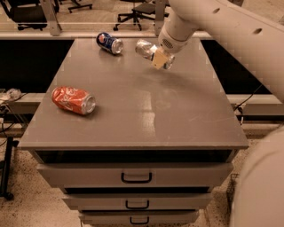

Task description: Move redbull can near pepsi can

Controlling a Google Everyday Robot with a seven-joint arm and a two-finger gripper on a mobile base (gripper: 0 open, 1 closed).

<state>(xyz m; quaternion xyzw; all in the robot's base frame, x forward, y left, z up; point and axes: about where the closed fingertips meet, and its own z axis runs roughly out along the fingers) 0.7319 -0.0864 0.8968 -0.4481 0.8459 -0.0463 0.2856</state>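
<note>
The redbull can (145, 48), slim and silver, lies sideways in my gripper (159, 58), held a little above the far part of the grey table top (146, 106). The gripper is shut on the redbull can, with one tan finger pad (158, 58) across its side. The pepsi can (109, 42), short and dark blue with a round logo, lies on its side at the table's far edge, a short way left of the held can. My white arm (222, 26) reaches in from the upper right.
A red can (73, 100) lies on its side near the table's left edge. Drawers with dark handles (136, 178) run below the table front. Office chairs (146, 9) stand behind the table. Cables lie on the floor at the left.
</note>
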